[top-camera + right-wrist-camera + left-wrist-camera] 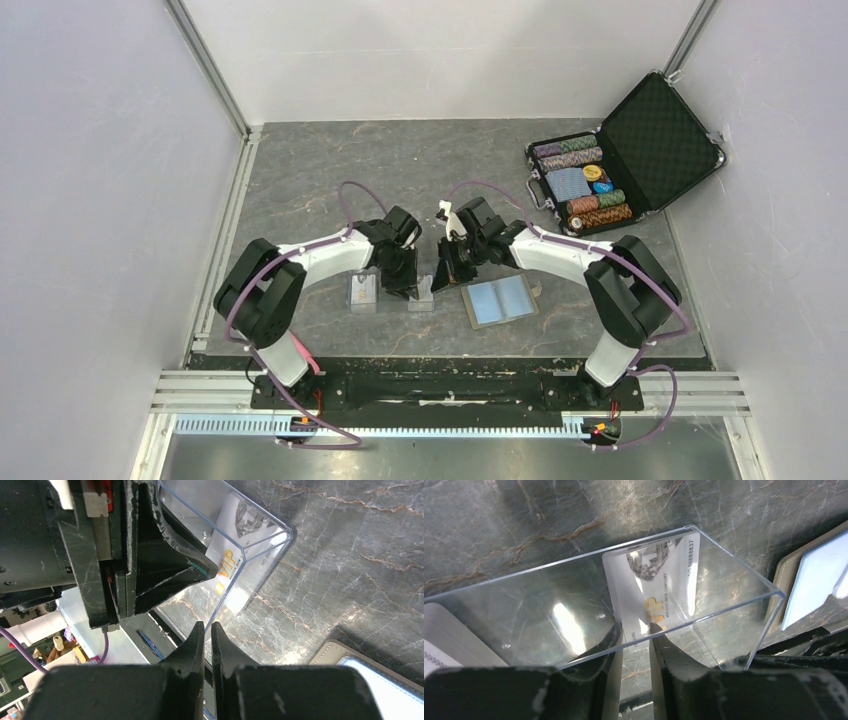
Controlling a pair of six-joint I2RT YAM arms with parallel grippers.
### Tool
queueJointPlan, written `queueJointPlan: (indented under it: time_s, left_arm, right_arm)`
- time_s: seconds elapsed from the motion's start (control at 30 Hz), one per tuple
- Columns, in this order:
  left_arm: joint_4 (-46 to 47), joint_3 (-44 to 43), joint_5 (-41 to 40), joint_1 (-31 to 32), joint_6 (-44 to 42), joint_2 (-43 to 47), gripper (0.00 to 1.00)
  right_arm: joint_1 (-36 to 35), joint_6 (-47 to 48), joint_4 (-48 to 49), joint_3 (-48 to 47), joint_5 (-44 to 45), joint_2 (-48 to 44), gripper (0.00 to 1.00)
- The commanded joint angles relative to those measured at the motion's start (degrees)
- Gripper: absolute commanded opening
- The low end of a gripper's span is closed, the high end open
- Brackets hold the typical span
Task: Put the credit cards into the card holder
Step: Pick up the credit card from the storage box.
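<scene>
Card (pixel 651 580) lies inside clear case (pixel 524 610); left pincer (pixel 636 632) half spread, tips inside case at card's lower edge; right pincer (pixel 207 630) pinching case wall.

The clear plastic case (pixel 549 610) and credit card (pixel 651 580) are both glossy.

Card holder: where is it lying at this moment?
In the top view the card holder lies open on the table, right of centre, just right of the clear case and close beside the right gripper.
</scene>
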State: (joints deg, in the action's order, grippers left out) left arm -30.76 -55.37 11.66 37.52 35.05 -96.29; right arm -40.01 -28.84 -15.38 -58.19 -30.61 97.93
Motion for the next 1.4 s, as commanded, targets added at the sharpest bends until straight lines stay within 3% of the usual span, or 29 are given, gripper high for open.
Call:
queueJointPlan:
  time_s: [0.0, 0.3, 0.87, 1.37]
  left_arm:
    - [3.9, -3.8, 3.2, 2.8, 0.8, -4.4, 0.29]
    - [-2.9, -6.3, -2.7, 2.9, -1.1, -3.7, 0.38]
    - [-10.6, -13.7, -7.3, 6.1, -3.3, -5.1, 0.08]
    - [-7.4, -15.1, -1.4, 6.3, -2.0, -2.5, 0.02]
  right_arm:
    - [-0.5, 2.5, -2.5, -0.5, 1.9, 1.1, 0.05]
    - [-0.5, 2.5, -2.4, -0.1, 1.8, 0.9, 0.05]
    - [-0.5, 2.5, -2.4, -0.1, 1.8, 0.7, 0.05]
    - [-0.6, 2.6, -2.3, 0.2, 1.9, 0.5, 0.05]
